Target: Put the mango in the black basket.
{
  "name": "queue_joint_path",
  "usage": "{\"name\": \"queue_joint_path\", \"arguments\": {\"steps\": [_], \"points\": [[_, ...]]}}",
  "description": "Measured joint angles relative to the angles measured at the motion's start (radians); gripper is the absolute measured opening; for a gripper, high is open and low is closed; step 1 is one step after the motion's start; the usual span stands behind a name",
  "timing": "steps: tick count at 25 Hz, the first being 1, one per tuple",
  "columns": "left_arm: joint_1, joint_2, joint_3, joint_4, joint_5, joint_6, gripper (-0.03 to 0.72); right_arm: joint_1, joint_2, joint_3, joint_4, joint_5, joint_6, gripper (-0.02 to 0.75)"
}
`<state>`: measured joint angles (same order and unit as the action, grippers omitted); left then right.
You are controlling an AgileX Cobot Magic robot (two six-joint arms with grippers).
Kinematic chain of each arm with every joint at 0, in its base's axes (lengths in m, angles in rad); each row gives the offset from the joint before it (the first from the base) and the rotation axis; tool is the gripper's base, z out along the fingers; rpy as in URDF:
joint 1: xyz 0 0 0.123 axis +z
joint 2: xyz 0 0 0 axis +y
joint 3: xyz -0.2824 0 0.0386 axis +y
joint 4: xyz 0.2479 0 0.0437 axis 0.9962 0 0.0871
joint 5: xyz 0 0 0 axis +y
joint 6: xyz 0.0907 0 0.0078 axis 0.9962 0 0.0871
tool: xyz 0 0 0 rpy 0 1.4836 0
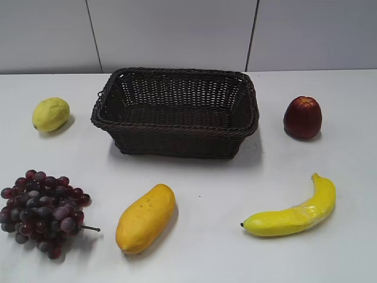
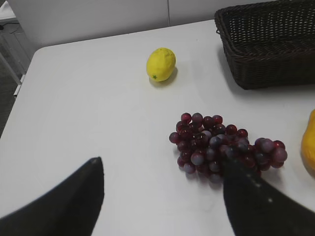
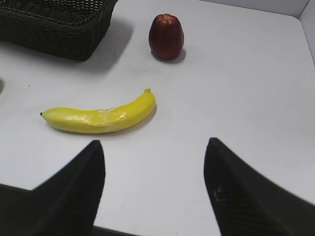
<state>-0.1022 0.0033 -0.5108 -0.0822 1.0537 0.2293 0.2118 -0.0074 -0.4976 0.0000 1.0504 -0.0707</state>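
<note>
Left wrist view: left pincer (image 2: 160,196) hangs above the counter (image 2: 88,108), jaws spread wide, nothing between them. Its right finger overlaps the near edge of the grape bunch (image 2: 226,145) in the picture; can't tell if it touches. Lemon (image 2: 161,64) sits further out, well clear. Counter's left edge and far left corner are visible, with floor beyond.

Right wrist view: right pincer (image 3: 155,184) also hangs jaws apart and empty, near the counter's front edge. Banana (image 3: 101,115) lies just ahead of it, stem end pointing toward the dark red fruit (image 3: 166,37). Bare counter between the two fingers and off to the right.

Exterior view: neither arm in frame. Mango (image 1: 145,218) lies on the counter at front centre, tilted, upper end angled right. It's outside the basket (image 1: 177,112), which stands behind it with a strip of bare counter between them. Grapes are near the mango's left, banana well apart on the right. Basket holds nothing, open top, rim unobstructed. Lemon is left of the basket, red fruit right of it, both apart from its walls.

Surface: plain white, matte, soft shadows. White panelled wall (image 1: 177,32) runs behind the counter.
</note>
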Motion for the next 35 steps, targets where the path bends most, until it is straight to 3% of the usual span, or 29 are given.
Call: {"name": "queue_joint_path", "arguments": {"steps": [22, 25, 32, 35], "points": [[0.000, 0.000, -0.004, 0.003, -0.019, 0.000, 0.575, 0.000, 0.000, 0.000, 0.000, 0.000, 0.000, 0.487], [0.000, 0.000, -0.027, 0.003, -0.122, 0.000, 0.575, 0.000, 0.000, 0.000, 0.000, 0.000, 0.000, 0.487], [0.000, 0.035, -0.041, -0.010, -0.547, 0.000, 0.575, 0.000, 0.000, 0.000, 0.000, 0.000, 0.000, 0.487], [0.000, 0.123, -0.074, -0.051, -0.623, 0.000, 0.575, 0.000, 0.000, 0.000, 0.000, 0.000, 0.000, 0.487]]}}
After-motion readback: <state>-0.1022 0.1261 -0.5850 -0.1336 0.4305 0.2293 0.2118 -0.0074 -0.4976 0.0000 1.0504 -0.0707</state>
